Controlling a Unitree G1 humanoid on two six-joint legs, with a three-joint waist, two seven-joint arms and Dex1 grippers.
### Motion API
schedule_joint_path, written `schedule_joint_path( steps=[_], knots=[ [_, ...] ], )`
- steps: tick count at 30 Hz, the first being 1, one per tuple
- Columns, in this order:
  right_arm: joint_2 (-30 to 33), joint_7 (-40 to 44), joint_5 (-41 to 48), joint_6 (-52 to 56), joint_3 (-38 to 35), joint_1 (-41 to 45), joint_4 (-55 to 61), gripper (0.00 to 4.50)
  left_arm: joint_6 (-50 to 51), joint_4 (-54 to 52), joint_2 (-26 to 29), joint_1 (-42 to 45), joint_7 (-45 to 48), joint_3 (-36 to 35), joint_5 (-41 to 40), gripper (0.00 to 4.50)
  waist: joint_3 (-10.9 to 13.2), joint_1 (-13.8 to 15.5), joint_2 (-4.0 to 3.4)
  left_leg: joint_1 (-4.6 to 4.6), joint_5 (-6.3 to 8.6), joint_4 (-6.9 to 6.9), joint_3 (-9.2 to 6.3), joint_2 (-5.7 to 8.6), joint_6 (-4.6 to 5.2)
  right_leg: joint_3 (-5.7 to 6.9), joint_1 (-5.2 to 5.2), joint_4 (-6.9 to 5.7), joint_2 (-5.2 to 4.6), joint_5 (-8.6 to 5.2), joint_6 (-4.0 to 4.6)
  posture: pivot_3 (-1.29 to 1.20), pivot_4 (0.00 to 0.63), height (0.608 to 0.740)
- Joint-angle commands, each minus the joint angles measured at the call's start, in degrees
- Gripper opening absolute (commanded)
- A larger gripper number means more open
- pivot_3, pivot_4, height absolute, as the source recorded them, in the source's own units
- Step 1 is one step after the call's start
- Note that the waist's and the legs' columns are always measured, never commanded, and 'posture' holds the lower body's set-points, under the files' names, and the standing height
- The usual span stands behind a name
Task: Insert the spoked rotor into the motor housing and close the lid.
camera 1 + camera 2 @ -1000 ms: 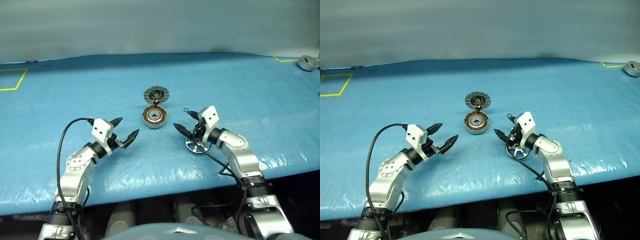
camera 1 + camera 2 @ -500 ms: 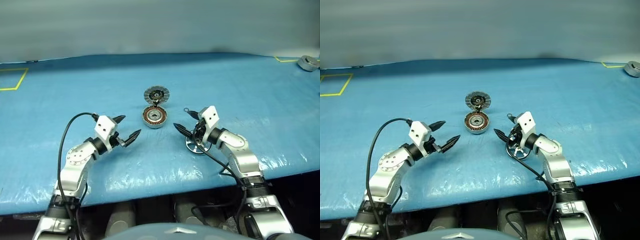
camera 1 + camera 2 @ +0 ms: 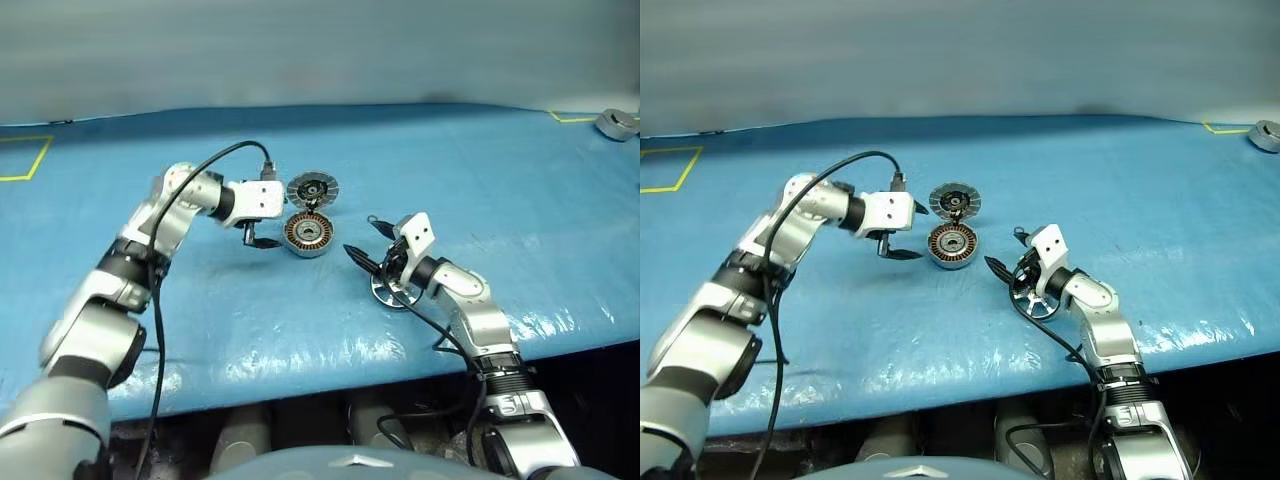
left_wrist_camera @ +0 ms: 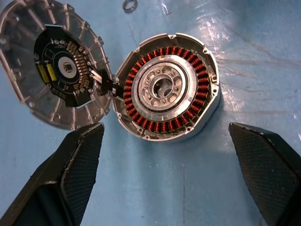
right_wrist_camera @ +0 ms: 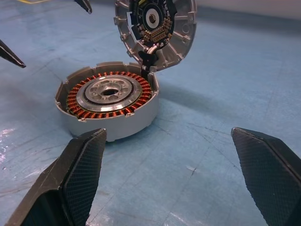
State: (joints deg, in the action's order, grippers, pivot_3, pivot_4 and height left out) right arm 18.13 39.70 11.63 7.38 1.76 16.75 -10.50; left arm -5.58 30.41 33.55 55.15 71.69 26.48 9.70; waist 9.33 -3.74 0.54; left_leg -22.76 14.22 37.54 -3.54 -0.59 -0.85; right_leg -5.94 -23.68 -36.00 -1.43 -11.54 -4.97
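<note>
Left arm has swung up and in since a second ago: it was low near the desk (image 3: 480, 170) edge, and its gripper (image 3: 902, 232) now hangs just left of the housing (image 3: 952, 246), pointing down at it. Right gripper (image 3: 362, 240) hasn't moved, parked just right of the housing.

Left fingers (image 4: 77, 160) are spread wide, holding nothing; in the left wrist view they straddle the housing without touching it. Right fingers (image 5: 82, 165) are also wide and empty, aimed at the housing, clear of it.

Housing sits on the blue desk, windings exposed. Lid (image 3: 313, 189) stands open, hinged at the housing's far side, inner face toward the robot. Rotor (image 3: 1037, 305) lies flat on the desk right of the housing, under the right wrist, not yet inserted.
</note>
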Motion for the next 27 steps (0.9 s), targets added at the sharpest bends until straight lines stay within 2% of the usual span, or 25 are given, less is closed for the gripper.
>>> schedule_joint_path(
  steps=[1, 6, 13, 20, 27],
  knots=[
    [0.6, -0.2, 0.4, -1.5, -1.0, 0.9, 1.9, 4.47, -4.7, 8.7, -2.7, 6.1, 3.9, 3.7, 4.2, 4.5, 0.0, 0.0, 0.0, -0.02, 0.01, -0.02, -0.01, 0.0, 0.02, 0.0, -0.02, 0.0, 0.0, 0.02, 0.06, 0.0, 0.15, 0.74],
    [0.4, -1.1, 0.5, -1.9, -1.3, -0.1, 3.2, 4.47, -10.9, 19.5, -6.3, 12.2, 6.1, 6.7, 8.3, 4.5, 0.1, -0.2, 0.01, -0.17, 0.06, -0.04, -0.02, 0.01, 0.11, -0.01, -0.15, 0.0, 0.0, 0.0, 0.08, 0.0, 0.15, 0.74],
    [-1.4, -3.9, 1.0, -3.3, -1.6, -3.5, 5.5, 4.47, -18.2, 26.6, -9.6, 15.9, 4.9, 6.3, 10.4, 4.5, 0.1, 0.2, 0.11, -0.2, 0.08, -0.01, -0.04, 0.03, 0.13, -0.01, -0.14, 0.0, -0.02, -0.01, 0.07, 0.0, 0.15, 0.74],
    [-4.9, -7.1, 0.4, -6.6, -0.7, -7.3, 7.9, 4.47, -23.6, 27.2, -9.0, 15.6, 6.1, 5.3, 9.8, 4.5, 0.1, 0.0, 0.11, -0.19, 0.08, 0.01, -0.07, 0.04, 0.13, 0.0, -0.14, -0.06, -0.02, -0.01, 0.06, 0.0, 0.15, 0.74],
    [-6.1, -7.8, 0.0, -7.3, 0.2, -6.9, 7.5, 4.47, -23.8, 28.1, -9.7, 16.3, 6.5, 5.4, 10.6, 4.5, 0.1, 0.1, 0.11, -0.19, 0.08, 0.12, -0.06, 0.04, 0.13, 0.0, -0.12, -0.11, -0.02, 0.0, 0.06, 0.0, 0.15, 0.74]
  ],
)
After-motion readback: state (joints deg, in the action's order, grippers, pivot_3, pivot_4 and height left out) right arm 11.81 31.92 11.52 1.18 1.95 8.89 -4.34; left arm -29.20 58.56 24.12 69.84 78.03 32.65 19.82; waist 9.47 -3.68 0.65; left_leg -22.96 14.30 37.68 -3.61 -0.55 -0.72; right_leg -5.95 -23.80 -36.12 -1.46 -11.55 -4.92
